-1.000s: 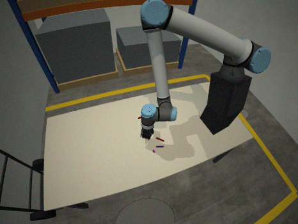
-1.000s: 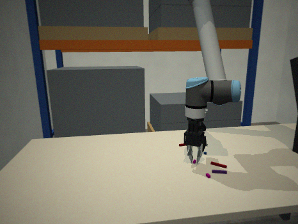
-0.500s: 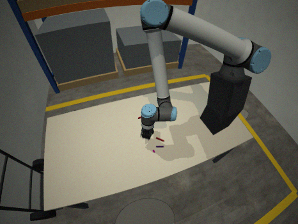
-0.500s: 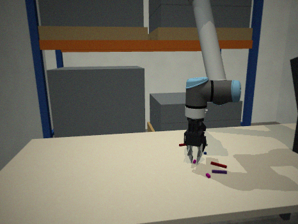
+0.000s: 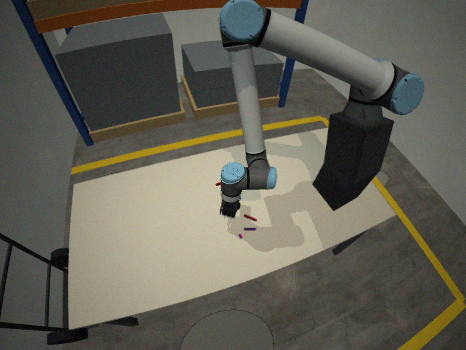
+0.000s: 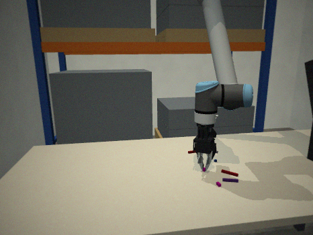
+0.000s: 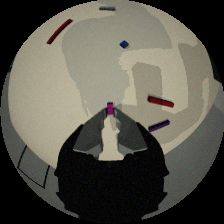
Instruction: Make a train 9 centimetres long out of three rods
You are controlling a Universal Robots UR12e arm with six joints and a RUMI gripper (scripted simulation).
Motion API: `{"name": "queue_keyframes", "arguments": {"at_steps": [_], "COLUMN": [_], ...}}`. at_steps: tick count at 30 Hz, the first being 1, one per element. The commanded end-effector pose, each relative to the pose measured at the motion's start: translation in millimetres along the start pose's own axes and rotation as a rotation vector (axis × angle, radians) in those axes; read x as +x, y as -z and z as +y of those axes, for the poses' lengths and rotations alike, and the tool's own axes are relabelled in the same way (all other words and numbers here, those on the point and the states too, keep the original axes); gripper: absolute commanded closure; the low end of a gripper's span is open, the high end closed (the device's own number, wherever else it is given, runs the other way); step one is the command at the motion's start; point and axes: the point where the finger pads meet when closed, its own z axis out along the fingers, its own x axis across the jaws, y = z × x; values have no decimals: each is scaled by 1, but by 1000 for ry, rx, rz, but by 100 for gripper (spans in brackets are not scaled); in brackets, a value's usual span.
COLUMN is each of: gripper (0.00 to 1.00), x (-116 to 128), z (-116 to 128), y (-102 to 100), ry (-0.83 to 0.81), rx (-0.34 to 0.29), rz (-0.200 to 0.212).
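Wrist view shows jaws pinching one magenta rod (image 7: 110, 107), with two red rods (image 7: 161, 102), one purple (image 7: 158, 125), one blue (image 7: 124, 44).

Blue-posted shelf rack (image 6: 40, 101) holds grey crates (image 6: 101, 104) behind the cream table (image 6: 84, 188).

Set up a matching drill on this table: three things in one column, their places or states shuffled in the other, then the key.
Things:
1. blue rod
2. purple rod
3. pincer

Places or states:
a. closed on a magenta rod at the table surface
b. lying on its own, to the right of the fingertips in the exterior view
c. lying close beside a red rod, not touching it

Pairs: 1-b, 2-c, 3-a
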Motion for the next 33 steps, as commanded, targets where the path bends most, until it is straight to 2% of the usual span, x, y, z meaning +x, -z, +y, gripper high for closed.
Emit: {"name": "queue_keyframes", "arguments": {"at_steps": [1, 33], "gripper": [100, 100], "x": [0, 0], "z": [0, 0], "y": [1, 4], "ry": [0, 0], "rx": [0, 0], "rz": [-1, -1]}}
